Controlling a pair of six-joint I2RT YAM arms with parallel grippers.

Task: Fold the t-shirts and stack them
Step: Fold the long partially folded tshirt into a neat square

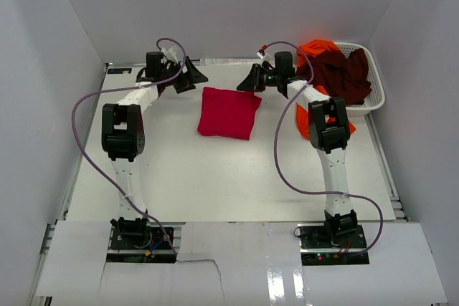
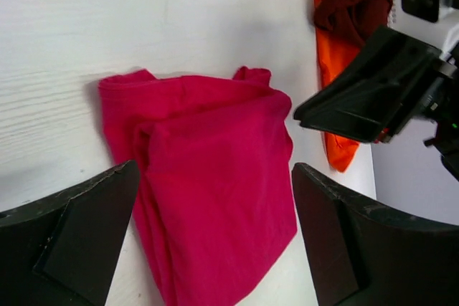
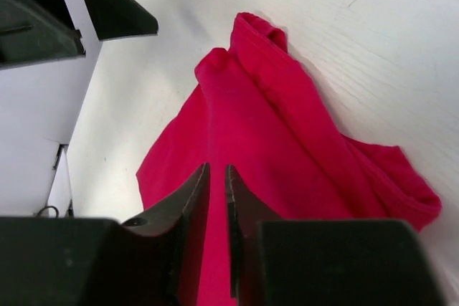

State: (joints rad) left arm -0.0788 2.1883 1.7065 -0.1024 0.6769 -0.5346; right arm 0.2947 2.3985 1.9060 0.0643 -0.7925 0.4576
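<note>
A crimson-red t-shirt (image 1: 229, 112) lies folded into a rough square on the white table, between the two grippers. My left gripper (image 1: 188, 77) hangs wide open at the shirt's far left corner, and the cloth (image 2: 208, 177) shows below the empty gap of this gripper (image 2: 215, 170). My right gripper (image 1: 251, 80) hovers over the shirt's far right corner. Its jaws (image 3: 216, 168) stand nearly together with a thin empty slit, the red cloth (image 3: 287, 163) beneath them. An orange t-shirt (image 1: 315, 48) and a dark maroon t-shirt (image 1: 341, 73) spill from the basket.
The white mesh basket (image 1: 376, 91) sits at the far right corner, against the wall. Part of the orange cloth (image 1: 307, 125) hangs out onto the table behind the right arm. White walls enclose the table on three sides.
</note>
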